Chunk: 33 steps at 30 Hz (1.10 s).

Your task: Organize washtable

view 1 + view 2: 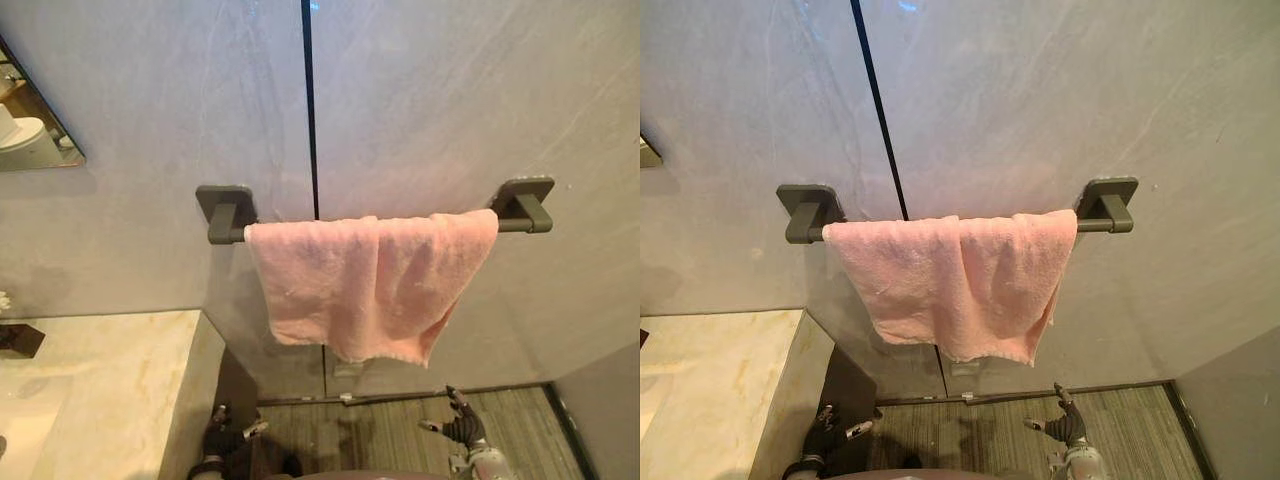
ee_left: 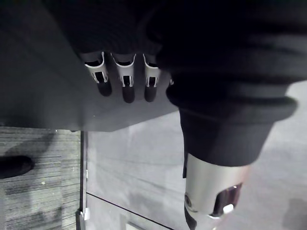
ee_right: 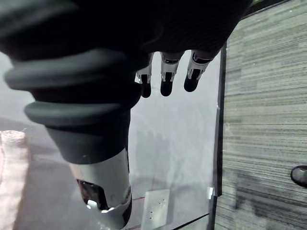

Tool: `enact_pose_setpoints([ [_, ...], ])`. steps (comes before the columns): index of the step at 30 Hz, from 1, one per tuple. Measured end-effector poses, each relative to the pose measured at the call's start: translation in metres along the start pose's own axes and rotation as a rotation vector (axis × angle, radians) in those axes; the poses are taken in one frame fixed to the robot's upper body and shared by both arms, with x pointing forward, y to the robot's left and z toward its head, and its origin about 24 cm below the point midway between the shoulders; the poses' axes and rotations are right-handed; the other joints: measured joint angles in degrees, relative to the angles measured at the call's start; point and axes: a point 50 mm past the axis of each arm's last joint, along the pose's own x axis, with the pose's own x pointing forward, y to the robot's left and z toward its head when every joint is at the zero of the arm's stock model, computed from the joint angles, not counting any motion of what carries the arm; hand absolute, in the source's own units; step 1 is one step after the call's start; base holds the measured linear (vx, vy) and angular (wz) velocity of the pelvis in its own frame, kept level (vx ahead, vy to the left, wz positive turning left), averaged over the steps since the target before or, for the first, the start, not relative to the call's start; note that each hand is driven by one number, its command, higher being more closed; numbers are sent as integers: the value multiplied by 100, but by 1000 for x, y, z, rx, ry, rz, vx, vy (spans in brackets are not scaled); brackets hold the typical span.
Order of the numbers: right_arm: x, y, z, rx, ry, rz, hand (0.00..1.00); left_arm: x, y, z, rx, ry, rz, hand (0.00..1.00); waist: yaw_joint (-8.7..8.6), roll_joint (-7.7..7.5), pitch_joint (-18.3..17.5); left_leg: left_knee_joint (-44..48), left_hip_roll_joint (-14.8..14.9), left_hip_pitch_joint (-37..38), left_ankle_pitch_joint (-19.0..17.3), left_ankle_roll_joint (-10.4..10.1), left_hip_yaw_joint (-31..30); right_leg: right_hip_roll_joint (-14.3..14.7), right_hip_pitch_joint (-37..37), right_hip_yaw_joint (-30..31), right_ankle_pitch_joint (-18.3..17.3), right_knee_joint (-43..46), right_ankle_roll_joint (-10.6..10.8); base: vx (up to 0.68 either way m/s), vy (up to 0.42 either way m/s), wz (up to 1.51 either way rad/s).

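Down low, the left hand [image 1: 228,437] and the right hand [image 1: 463,428] both hang with fingers relaxed, holding nothing. To the left the pale stone tabletop [image 1: 120,370] runs up to the wall [image 1: 450,100]. Further off, the pink towel [image 1: 360,285] is draped over the dark rail [image 1: 512,226], bunched and uneven, one corner hanging lower. It looks light, soft and floppy. I'd pinch it along the top fold at the rail, since a lower edge would merely drag.

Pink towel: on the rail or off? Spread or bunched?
On. The pink towel hangs draped over the wall rail, spread along most of it, with two layers overlapping and an uneven lower hem.
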Motion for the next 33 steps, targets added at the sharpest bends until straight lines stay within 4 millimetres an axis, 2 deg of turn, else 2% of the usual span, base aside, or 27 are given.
enact_pose_setpoints([
  [4, 5, -5, 7, -7, -20, -13, 0, 2, -1, 4, -1, -13, -2, 0, 81, -22, 74, 50, 1, -277, -23, 21, 193, -1, -525, 200, -78, 302, 17, -24, 14, -26],
  [5, 8, -5, 11, -7, -32, -15, 0, 6, -1, 11, 1, -33, -2, 0, 80, 3, 184, 253, 4, -469, -52, 54, 195, -21, -704, 228, -86, 507, 40, -5, 6, -7],
  [7, 11, 2, 19, -19, -56, 12, 0, 14, 0, 27, 12, -80, 1, 0, 87, -115, 418, 1099, 61, -1029, -360, 95, 149, -51, -1049, 268, -240, 1008, 56, -32, -14, 10],
  [9, 11, 8, 21, -17, -60, 30, 0, 17, 0, 37, 12, -115, 7, 0, 88, -96, 435, 1844, 216, -1530, -602, 131, 36, 19, -1266, 350, -246, 1308, 106, -33, 8, 27],
  [10, 11, 13, 22, -20, -66, 46, 0, 17, 0, 42, 9, -135, 11, 0, 89, -77, 455, 1935, 299, -1636, -635, 171, -32, 51, -1355, 488, -519, 1857, 161, -7, 21, 53],
  [12, 4, 20, 18, -4, -59, 62, 0, 18, -1, 48, 7, -161, 14, 0, 104, -98, 448, 2179, 236, -1748, -646, 183, -339, 8, -1326, 726, -962, 3206, 309, 33, -59, 85],
  [13, 4, 22, 18, -5, -59, 70, 0, 18, 0, 50, 6, -167, 18, 0, 118, -142, 422, 2270, 218, -1831, -645, 182, -410, 3, -1266, 826, -1032, 3386, 375, -8, -171, 91],
  [14, 4, 25, 21, -12, -74, 83, 0, 18, -1, 51, -3, -171, 32, 0, 233, -247, 367, 2500, 165, -2087, -642, 178, -496, -23, -1062, 1104, -1179, 3451, 381, -110, -234, 64],
  [15, 5, 24, 27, -12, -97, 78, 0, 17, -1, 50, -15, -168, 42, 0, 328, -288, 362, 2665, 152, -2285, -613, 134, -545, 8, -855, 1278, -1481, 3076, 334, -160, -257, 55],
  [16, 7, 22, 31, -13, -110, 73, 0, 17, -3, 49, -23, -162, 44, 0, 370, -328, 342, 2701, 156, -2357, -570, 71, -597, 41, -757, 1279, -1623, 2854, 231, -247, -288, 37],
  [17, 10, 19, 38, -9, -133, 55, 0, 14, -7, 46, -48, -156, 54, 0, 459, -237, 378, 2597, 208, -2491, -391, -120, -755, 153, -622, 1250, -1869, 2394, 16, -329, -286, 46],
  [18, 12, 17, 42, 1, -149, 44, 0, 11, -11, 44, -61, -155, 47, 0, 449, -124, 431, 2419, 254, -2578, -135, -211, -953, 285, -588, 1186, -2004, 2164, -149, -350, -281, 63],
  [19, 13, 14, 44, -6, -153, 37, 0, 10, -17, 44, -72, -151, 36, 0, 413, 60, 484, 2249, 339, -2615, 52, -265, -1115, 452, -632, 1045, -1940, 2182, -238, -475, -334, 90],
  [20, 14, 10, 41, -22, -143, 30, 0, 8, -23, 44, -80, -156, 22, 0, 412, 254, 552, 1525, 531, -2497, 323, -330, -1314, 700, -788, 747, -1800, 2221, -438, -406, -258, 108],
  [21, 15, 9, 39, -21, -131, 22, 0, 8, -25, 44, -69, -157, 12, 0, 402, 217, 618, 1232, 625, -2459, 133, -253, -1221, 710, -797, 426, -1657, 2101, -622, -467, -293, 138],
  [23, 13, 11, 35, -6, -116, 11, 0, 9, -27, 50, -59, -178, 0, 0, 344, 56, 713, 2001, 548, -2714, 77, -185, -1022, 565, -866, -23, -1526, 2079, -752, -304, -198, 125],
  [24, 13, 9, 34, -11, -111, 11, 0, 9, -26, 50, -56, -181, 2, 0, 295, 7, 719, 3005, 502, -2818, -33, -150, -766, 482, -895, -324, -1349, 1936, -823, -302, -193, 109],
  [25, 12, 8, 34, -18, -114, 12, 0, 7, -25, 49, -56, -181, 4, 0, 254, -25, 731, 3667, 598, -2752, -362, -153, -535, 484, -904, -514, -1177, 1743, -854, -285, -157, 98],
  [26, 11, 8, 33, -17, -115, 12, 0, 6, -24, 50, -57, -186, 6, 0, 259, 47, 693, 3949, 680, -2649, -579, -168, -407, 490, -899, -589, -1084, 1666, -881, -230, -80, 80],
  [27, 10, 8, 32, -19, -111, 12, 0, 5, -24, 49, -56, -186, 2, 0, 242, 87, 668, 4353, 868, -2304, -1038, -234, -163, 509, -950, -791, -886, 1506, -919, -198, -20, 71],
  [28, 11, 6, 32, -24, -111, 10, 0, 6, -24, 49, -55, -188, -3, 0, 233, 124, 648, 4399, 989, -1905, -1268, -310, -40, 510, -1013, -951, -761, 1415, -938, -228, 5, 74],
  [29, 11, 5, 31, -24, -110, 7, 0, 7, -26, 52, -54, -196, -8, 0, 225, 164, 617, 4358, 1062, -1662, -1323, -315, -2, 512, -1061, -1057, -706, 1381, -933, -252, 44, 87],
  [31, 12, 3, 32, -26, -112, 3, 0, 11, -33, 61, -33, -219, -42, 0, 59, 356, 480, 3933, 1350, -1104, -1338, -368, 39, 479, -1374, -1543, -620, 1471, -941, -203, 72, 117],
  [32, 14, 2, 37, -24, -123, -2, 0, 16, -40, 70, -14, -242, -69, 0, -105, 463, 418, 3292, 1517, -784, -1170, -384, 99, 390, -1619, -1848, -620, 1649, -939, -248, 191, 158],
  [33, 19, -2, 42, -2, -129, -26, 0, 21, -47, 84, 15, -279, -102, 0, -236, 470, 404, 2135, 1359, -402, -1052, -599, 169, 186, -1915, -2045, -577, 1934, -872, -256, 222, 147],
])
